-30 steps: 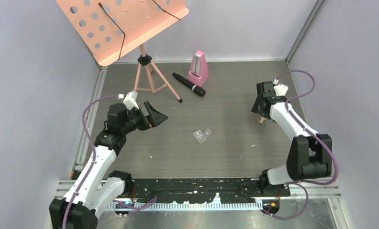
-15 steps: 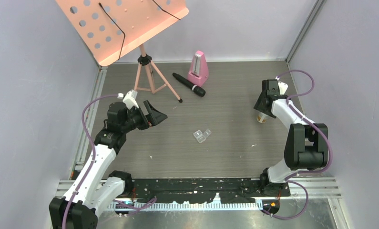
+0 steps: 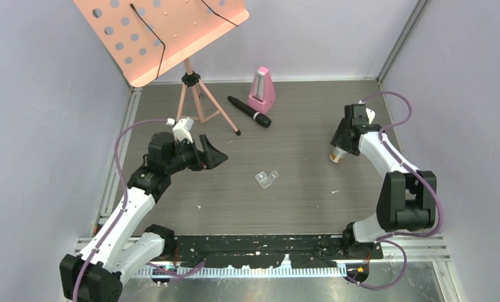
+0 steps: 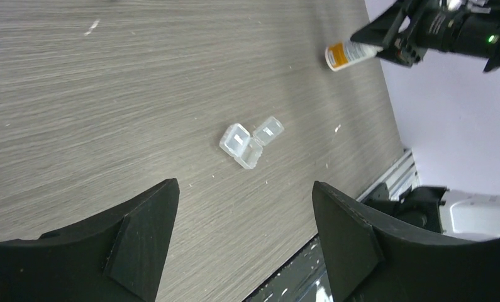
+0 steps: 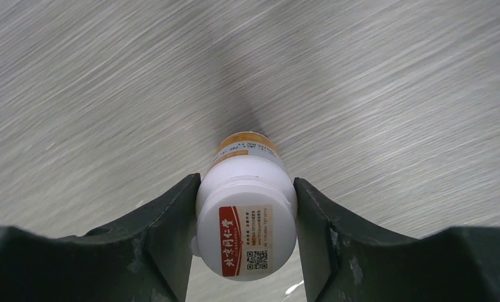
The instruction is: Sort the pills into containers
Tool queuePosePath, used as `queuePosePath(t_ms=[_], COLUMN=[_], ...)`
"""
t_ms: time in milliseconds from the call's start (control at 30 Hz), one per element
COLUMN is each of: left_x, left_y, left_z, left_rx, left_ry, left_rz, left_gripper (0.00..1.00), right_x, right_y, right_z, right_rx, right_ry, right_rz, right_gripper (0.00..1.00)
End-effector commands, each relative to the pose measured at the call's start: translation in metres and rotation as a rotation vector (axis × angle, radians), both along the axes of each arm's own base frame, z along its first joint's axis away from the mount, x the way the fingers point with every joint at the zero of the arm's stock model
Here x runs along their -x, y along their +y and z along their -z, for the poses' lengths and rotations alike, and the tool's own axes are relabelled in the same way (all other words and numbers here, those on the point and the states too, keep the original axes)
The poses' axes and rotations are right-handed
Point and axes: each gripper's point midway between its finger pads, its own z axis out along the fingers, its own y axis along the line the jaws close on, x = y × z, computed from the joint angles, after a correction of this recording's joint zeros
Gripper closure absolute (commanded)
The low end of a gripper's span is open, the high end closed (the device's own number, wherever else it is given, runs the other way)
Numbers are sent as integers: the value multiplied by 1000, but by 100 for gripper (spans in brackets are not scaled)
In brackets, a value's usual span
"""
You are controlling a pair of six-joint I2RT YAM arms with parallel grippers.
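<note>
The containers [image 3: 266,178], a small clear box of two joined compartments with one lid open and the other shut, lie mid-table and also show in the left wrist view [image 4: 250,141]. My left gripper [image 3: 214,155] hovers to their left, open and empty [image 4: 244,186]. At the right, my right gripper [image 3: 343,146] is shut on the white cap of a small orange-labelled bottle [image 3: 337,155]. In the right wrist view the bottle [image 5: 247,217] sits tight between the jaws of that gripper [image 5: 246,182]. From the left wrist camera the bottle [image 4: 350,53] looks tilted. I cannot make out any pills.
A pink music stand [image 3: 190,82] on a tripod stands at the back left. A black microphone [image 3: 249,111] and a pink metronome [image 3: 261,90] lie behind the box. Walls close in the left, right and back; a metal rail [image 3: 266,242] runs along the near edge.
My right gripper has closed on the bottle and shifted it slightly left. My left arm has moved right, its jaws narrowing somewhat.
</note>
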Motion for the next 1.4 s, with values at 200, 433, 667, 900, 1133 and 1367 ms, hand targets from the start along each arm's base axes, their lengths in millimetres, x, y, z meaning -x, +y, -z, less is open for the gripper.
queuePosePath(t_ms=[200,433,667,900,1133,1367], left_x=[5,14,29,28,19,8], left_y=[-42,-80,-108,-129,-132,-136], left_z=[-31,-53,-49,-41,-28,-20], left_rx=[-128,-107,-38,-44,-74,-103], left_ry=[-326,-528,-590,-643,-616,-596], left_rz=[183,402,588,674,651,610], left_gripper=[14,14,13,13,17,20], right_x=[26,67,78,87,94,100], right_y=[178,269,300,315,319,326], right_z=[-91,-128,-152,-168,-170,-172], right_rx=[-376,-626,-741,-784,-801,-821], right_ry=[-217,-200,-219,-231,-180,-165], right_rz=[-467,-719,-814,-905,-929,-961], right_gripper=[53,53,53,53,52,52])
